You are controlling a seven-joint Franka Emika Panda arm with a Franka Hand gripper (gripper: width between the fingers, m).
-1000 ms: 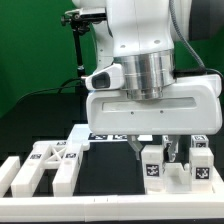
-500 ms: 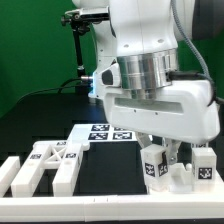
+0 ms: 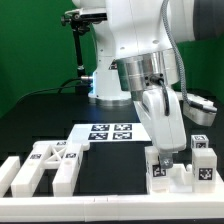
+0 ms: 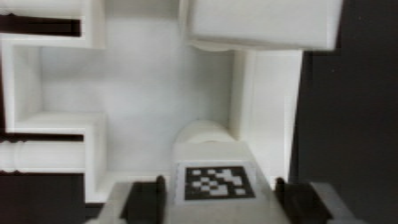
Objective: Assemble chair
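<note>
The chair is in loose white parts. In the exterior view, several tagged blocks (image 3: 157, 170) stand at the front right, and frame-like pieces (image 3: 45, 163) lie at the front left. My gripper (image 3: 166, 157) is turned edge-on and reaches down among the right-hand blocks. In the wrist view, my gripper (image 4: 217, 203) is closed on a part. Its dark fingers (image 4: 151, 200) stand on either side of a white part with a square tag (image 4: 217, 182). A white slab and frame (image 4: 107, 90) lie beyond it.
The marker board (image 3: 108, 131) lies flat on the black table behind the parts. A low white border rail (image 3: 100, 198) runs along the front edge. Another tagged block (image 3: 204, 163) stands at the far right, close to my gripper. A green backdrop stands behind the arm.
The hand has turned about a quarter turn, from broad face-on to edge-on. It has moved slightly sideways over the right-hand blocks. The block in my gripper has turned; the other parts have not moved.
</note>
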